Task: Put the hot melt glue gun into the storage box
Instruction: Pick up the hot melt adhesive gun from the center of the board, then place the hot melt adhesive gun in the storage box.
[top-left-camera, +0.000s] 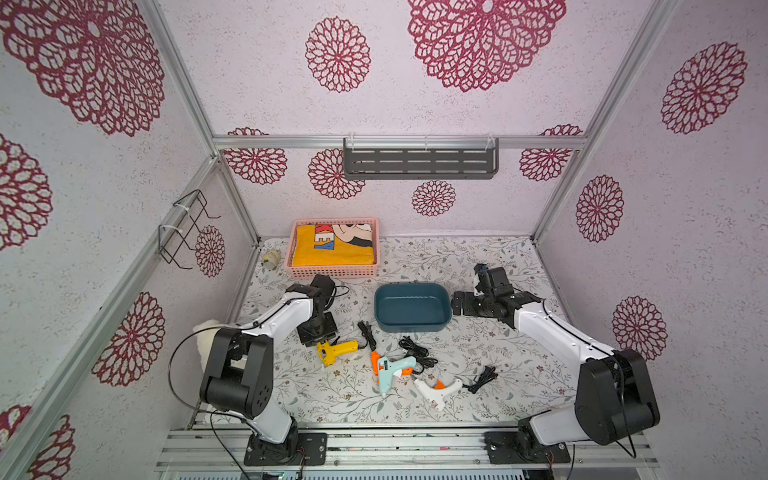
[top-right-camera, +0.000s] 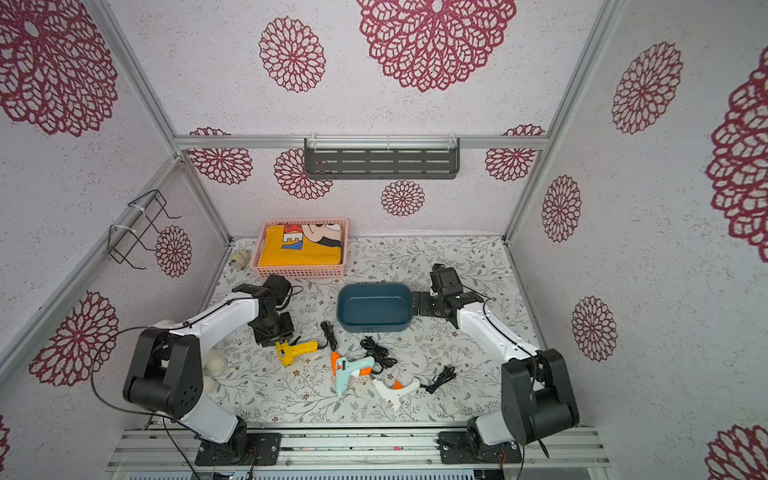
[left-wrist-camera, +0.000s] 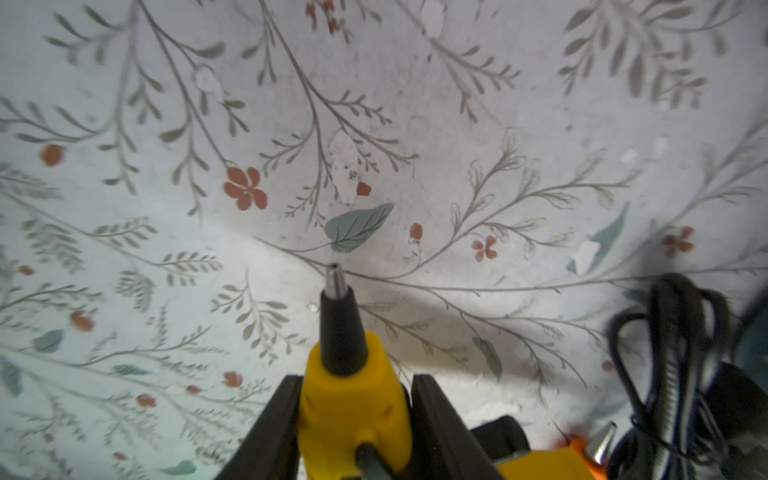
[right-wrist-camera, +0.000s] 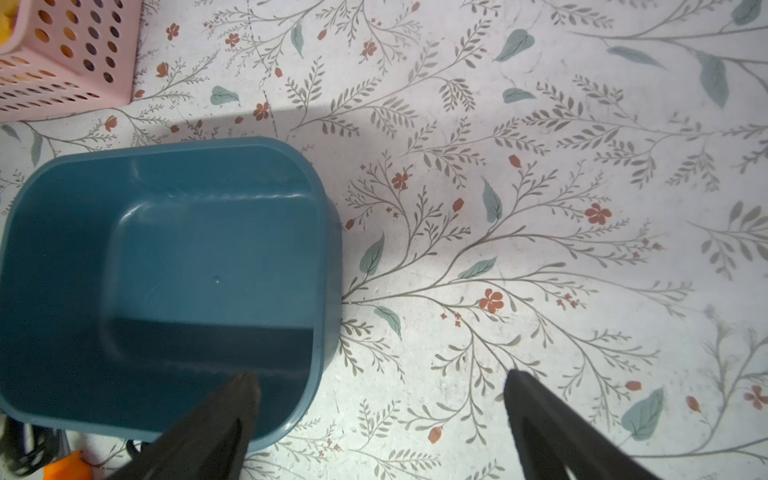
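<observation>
A yellow hot melt glue gun (top-left-camera: 338, 348) (top-right-camera: 297, 349) is held in my left gripper just above the flowered table mat, left of centre. My left gripper (top-left-camera: 322, 341) (left-wrist-camera: 355, 380) reaches down over its nozzle end. In the left wrist view both black fingers (left-wrist-camera: 282, 415) press against the sides of the yellow body (left-wrist-camera: 353, 403), and the black nozzle points away. The storage box (top-left-camera: 409, 309) (top-right-camera: 374, 307) (right-wrist-camera: 187, 257), a teal-blue tub, stands empty at mid-table. My right gripper (top-left-camera: 457, 304) (right-wrist-camera: 380, 374) hangs open at the box's right end, with one finger over the rim.
A light blue glue gun (top-left-camera: 390, 368) lies across an orange one (top-left-camera: 375, 358), with a white one (top-left-camera: 436, 390) beside them, all in front of the box. Black cords (top-left-camera: 417, 351) are strewn among them. A pink perforated basket (top-left-camera: 332, 271) holding yellow cloth stands at the back left.
</observation>
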